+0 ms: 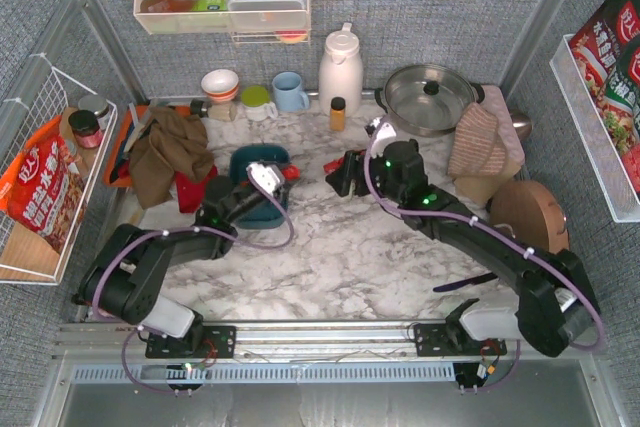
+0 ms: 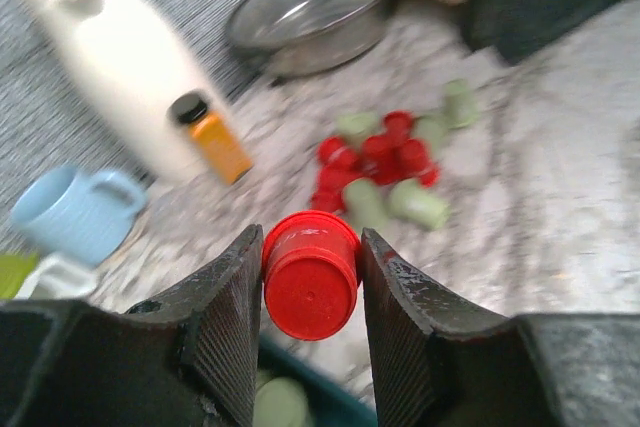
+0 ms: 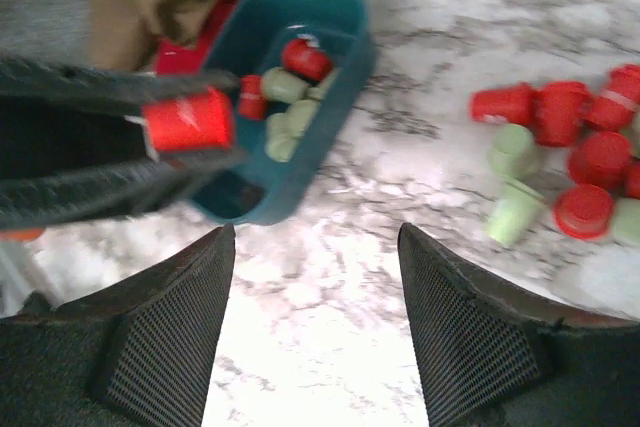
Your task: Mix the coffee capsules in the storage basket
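Note:
My left gripper (image 2: 311, 292) is shut on a red coffee capsule (image 2: 310, 275) and holds it above the right edge of the dark teal storage basket (image 3: 335, 72). In the right wrist view the held capsule (image 3: 188, 119) hangs over the basket, which holds several red and mint green capsules (image 3: 290, 97). A loose pile of red and green capsules (image 3: 560, 162) lies on the marble to the basket's right and shows in the left wrist view (image 2: 390, 162). My right gripper (image 3: 315, 322) is open and empty above bare marble between basket and pile. From above, the basket (image 1: 245, 162) is partly hidden by the left arm.
A white jug (image 1: 340, 67), amber bottle (image 1: 338, 112), blue mug (image 1: 290, 92) and lidded pan (image 1: 430, 97) stand at the back. A brown cloth (image 1: 165, 152) lies left of the basket. A folded towel (image 1: 480, 142) and a wooden disc (image 1: 530, 212) are at right.

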`<control>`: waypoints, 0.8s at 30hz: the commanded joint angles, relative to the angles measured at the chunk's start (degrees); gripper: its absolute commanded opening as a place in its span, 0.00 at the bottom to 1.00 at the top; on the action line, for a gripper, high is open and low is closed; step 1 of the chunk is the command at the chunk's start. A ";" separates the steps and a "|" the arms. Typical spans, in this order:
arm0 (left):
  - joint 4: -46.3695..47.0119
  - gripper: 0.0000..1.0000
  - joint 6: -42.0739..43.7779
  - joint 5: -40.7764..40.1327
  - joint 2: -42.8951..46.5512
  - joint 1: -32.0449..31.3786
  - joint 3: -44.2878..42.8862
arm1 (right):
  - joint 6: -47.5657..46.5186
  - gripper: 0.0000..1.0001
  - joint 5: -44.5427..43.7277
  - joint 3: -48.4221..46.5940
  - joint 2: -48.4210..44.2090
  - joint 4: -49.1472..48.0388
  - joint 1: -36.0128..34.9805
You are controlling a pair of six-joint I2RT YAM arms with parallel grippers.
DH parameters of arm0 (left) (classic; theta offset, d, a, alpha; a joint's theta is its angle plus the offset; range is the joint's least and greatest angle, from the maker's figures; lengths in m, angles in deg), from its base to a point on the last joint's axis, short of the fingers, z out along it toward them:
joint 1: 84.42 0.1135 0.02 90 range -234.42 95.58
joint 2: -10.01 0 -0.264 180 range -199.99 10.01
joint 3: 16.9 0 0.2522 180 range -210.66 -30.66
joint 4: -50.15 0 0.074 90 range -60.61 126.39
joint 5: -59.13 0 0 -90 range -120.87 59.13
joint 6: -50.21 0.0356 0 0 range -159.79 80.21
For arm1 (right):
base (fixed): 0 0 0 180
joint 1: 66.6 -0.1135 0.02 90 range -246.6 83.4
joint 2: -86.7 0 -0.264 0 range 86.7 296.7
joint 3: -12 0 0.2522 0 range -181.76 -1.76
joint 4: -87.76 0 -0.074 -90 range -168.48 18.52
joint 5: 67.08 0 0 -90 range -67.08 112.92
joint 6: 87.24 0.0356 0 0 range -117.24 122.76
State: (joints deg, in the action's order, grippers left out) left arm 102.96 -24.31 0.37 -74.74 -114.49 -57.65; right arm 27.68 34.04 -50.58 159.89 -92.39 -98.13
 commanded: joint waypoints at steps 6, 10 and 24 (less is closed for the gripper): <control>-3.50 0.67 -5.88 -2.56 -6.19 12.90 -5.59 | -3.39 0.70 -19.35 -9.44 12.90 17.06 -0.02; -2.34 0.90 -8.85 0.13 -9.97 15.81 -6.94 | -4.78 0.70 -20.77 -13.32 20.49 18.36 -0.02; -0.22 0.99 -19.33 -0.60 -8.74 17.67 -8.17 | -7.61 0.51 -25.11 -24.22 35.55 27.89 0.14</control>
State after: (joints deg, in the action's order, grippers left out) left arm 101.04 -38.54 -0.15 -84.47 -96.91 -64.64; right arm 20.93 11.04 -72.94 194.35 -67.47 -98.10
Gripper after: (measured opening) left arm 0.995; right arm 0.527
